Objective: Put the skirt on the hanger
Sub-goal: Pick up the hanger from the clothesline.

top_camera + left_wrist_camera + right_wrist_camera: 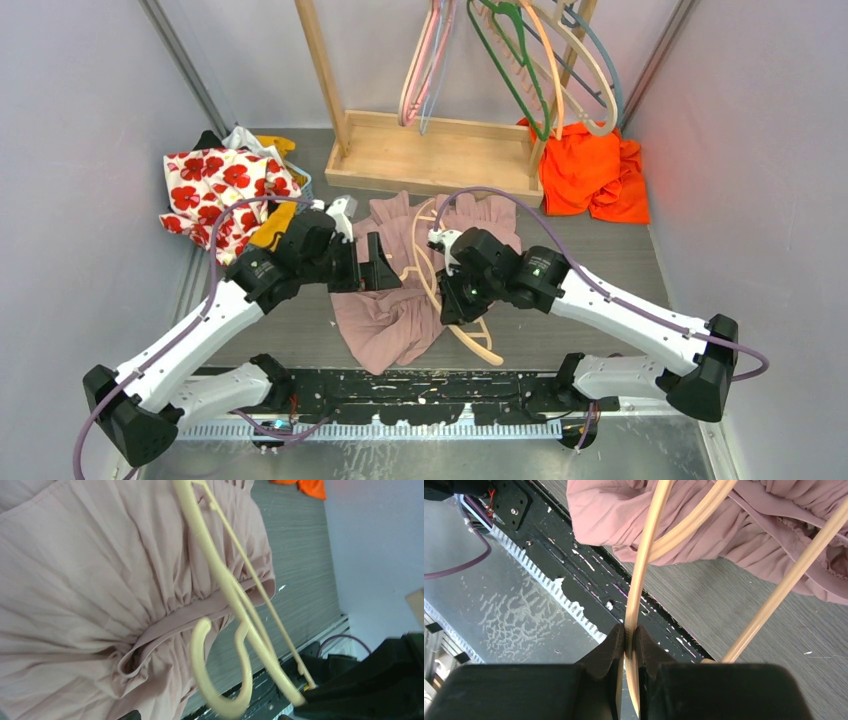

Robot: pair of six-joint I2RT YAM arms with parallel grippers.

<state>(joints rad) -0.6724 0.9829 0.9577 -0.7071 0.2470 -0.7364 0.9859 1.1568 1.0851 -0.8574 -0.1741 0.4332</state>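
The pink skirt [390, 310] lies crumpled on the table between my arms. A cream plastic hanger [478, 340] is held above it, hook toward the left. My right gripper [450, 292] is shut on one arm of the hanger [641, 580], the bar pinched between its pads [630, 630], just off the skirt's [744, 545] near edge. My left gripper [376, 265] hovers over the skirt's [75, 580] waistband, open and empty. Only its fingertips [132, 715] show at the bottom edge. The hanger's hook [220, 680] is in front of it.
A wooden rack [430, 150] with several hangers [520, 60] stands at the back. An orange cloth [590, 175] lies at its right and a red-flowered cloth [225, 190] at the left. The black mounting rail [420, 395] runs along the near edge.
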